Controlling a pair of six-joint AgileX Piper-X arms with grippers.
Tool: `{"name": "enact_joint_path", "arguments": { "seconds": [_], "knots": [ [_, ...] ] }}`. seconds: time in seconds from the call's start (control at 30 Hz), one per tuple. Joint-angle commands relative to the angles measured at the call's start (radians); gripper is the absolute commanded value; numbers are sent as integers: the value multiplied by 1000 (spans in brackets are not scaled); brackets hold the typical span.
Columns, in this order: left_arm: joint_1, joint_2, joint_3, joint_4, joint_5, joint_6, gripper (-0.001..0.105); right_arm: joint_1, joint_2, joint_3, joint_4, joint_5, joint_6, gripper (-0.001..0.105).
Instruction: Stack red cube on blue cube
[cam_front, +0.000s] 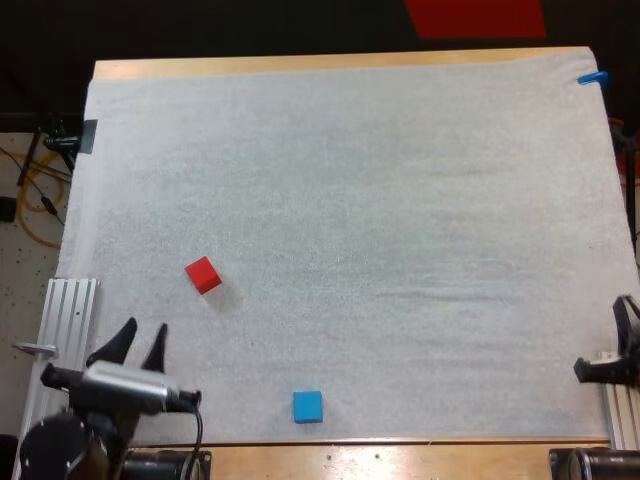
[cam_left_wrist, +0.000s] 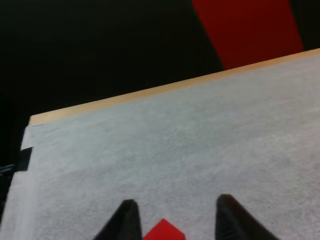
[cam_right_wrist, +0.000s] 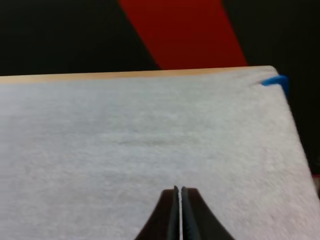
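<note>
A red cube (cam_front: 203, 275) lies on the white mat (cam_front: 380, 200) at the left, tilted a little. A blue cube (cam_front: 307, 406) sits near the mat's front edge, right of the red one and closer to me. My left gripper (cam_front: 138, 343) is open, high above the mat at the left, a short way in front of the red cube and apart from it. In the left wrist view the red cube (cam_left_wrist: 164, 230) shows just beyond the gap between the spread fingers (cam_left_wrist: 126, 220). My right gripper (cam_right_wrist: 179, 192) moves high above the mat's right edge (cam_front: 627, 320), fingers touching, holding nothing.
An aluminium rail (cam_front: 68, 315) lies along the mat's left side beside my left arm. The wooden table edge (cam_front: 330, 64) runs along the far side. The wide middle and right of the mat hold no objects.
</note>
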Motion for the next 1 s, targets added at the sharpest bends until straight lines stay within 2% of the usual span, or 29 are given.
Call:
{"name": "enact_joint_path", "arguments": {
  "seconds": [0.0, 0.1, 0.2, 0.33, 0.47, 0.57, 0.73, 0.83, 0.97],
  "knots": [
    [-5, 32, -26, -14, -59, -15, 23, -3, 32, -23, -19, -42, -21, 0],
    [-5, 96, -68, -14, -135, -15, 10, -3, 126, -77, -24, -109, -47, 0],
    [-5, 151, -102, -12, -151, -15, 0, 19, 207, -116, -63, -161, -74, 0],
    [-5, 221, -124, -12, -149, -15, 0, 91, 320, -170, -108, -204, -109, 0],
    [2, 275, -138, -12, -149, -33, 0, 160, 411, -220, -116, -204, -151, 0],
    [39, 320, -149, -12, -149, -33, 0, 216, 480, -260, -124, -204, -165, 0],
    [164, 408, -173, -3, -131, 3, 0, 333, 590, -316, -158, -204, -189, 0],
    [260, 472, -181, -3, -75, 72, 0, 394, 639, -336, -177, -204, -200, 0],
    [341, 561, -186, -3, -18, 113, 0, 451, 696, -341, -212, -204, -200, 0]
  ]
}}
